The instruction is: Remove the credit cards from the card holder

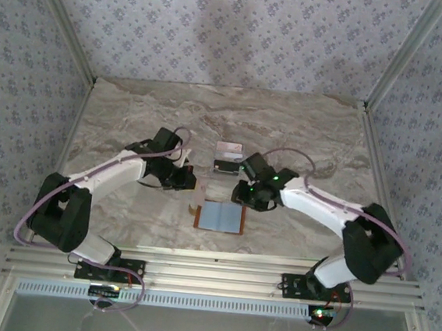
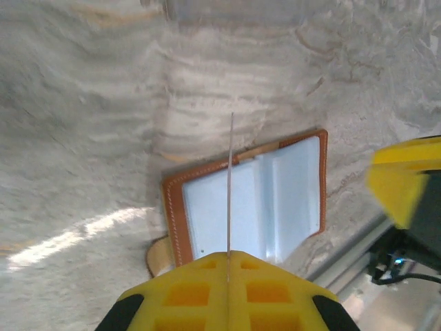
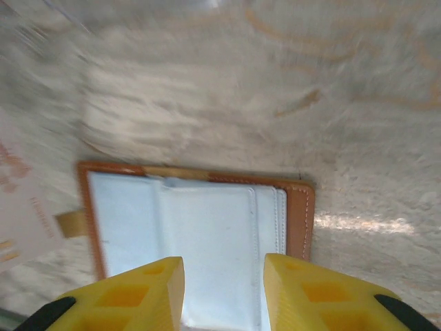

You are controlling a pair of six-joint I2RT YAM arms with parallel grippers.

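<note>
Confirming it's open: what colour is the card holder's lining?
Card holder lining is pale blue, clearest in right wrist view.

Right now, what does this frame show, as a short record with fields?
card holder: open flat on table, pale lining up
left gripper: shut on whitish-pink card, beside card holder
right gripper: open, empty, above card holder
other cards: lying together in clear plastic box beyond card holder

One card holder (image 1: 220, 216) and three credit cards (image 1: 228, 152).
</note>
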